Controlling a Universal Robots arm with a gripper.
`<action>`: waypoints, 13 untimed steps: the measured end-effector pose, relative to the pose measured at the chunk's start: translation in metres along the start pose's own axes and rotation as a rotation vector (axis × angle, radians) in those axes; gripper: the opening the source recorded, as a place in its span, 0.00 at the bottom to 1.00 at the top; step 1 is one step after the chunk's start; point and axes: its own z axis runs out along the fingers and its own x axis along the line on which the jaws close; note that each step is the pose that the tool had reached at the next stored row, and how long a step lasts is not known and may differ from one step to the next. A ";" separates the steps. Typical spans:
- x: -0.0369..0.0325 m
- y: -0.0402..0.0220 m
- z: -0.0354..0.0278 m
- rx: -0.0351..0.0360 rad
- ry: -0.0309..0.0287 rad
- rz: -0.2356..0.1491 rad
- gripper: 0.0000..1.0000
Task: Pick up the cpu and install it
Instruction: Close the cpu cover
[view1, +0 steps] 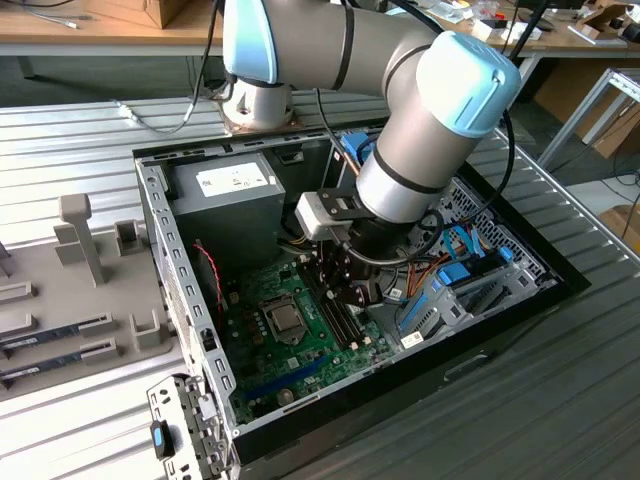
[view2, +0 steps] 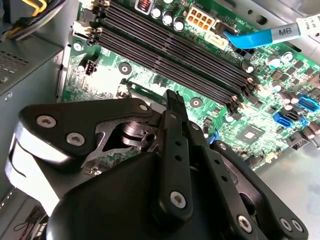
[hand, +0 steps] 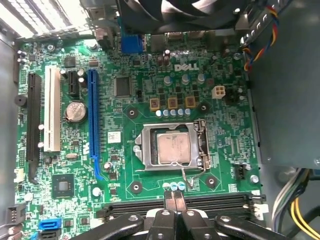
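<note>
Cpu (hand: 172, 148) lies flat in its socket (hand: 146, 150), apparently installed, so gripper (hand: 174, 200) hovers near it over memory slots (hand: 220, 202), fingers pinched together, holding nothing.

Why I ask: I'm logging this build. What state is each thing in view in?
cpu: seated in the motherboard socket, metal frame around it.
gripper: shut, holding nothing, over the memory slots.
memory slots: empty.
expansion slots: empty.
coin battery: in its holder.
computer case: lying on its side, side panel off.
</note>
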 end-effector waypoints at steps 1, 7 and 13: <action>-0.0002 0.0006 -0.0031 -0.0001 -0.0014 -0.001 0.11; 0.0022 0.0030 -0.0050 0.0004 -0.0022 -0.001 0.11; 0.0002 0.0160 -0.0027 0.0032 -0.0055 -0.002 0.11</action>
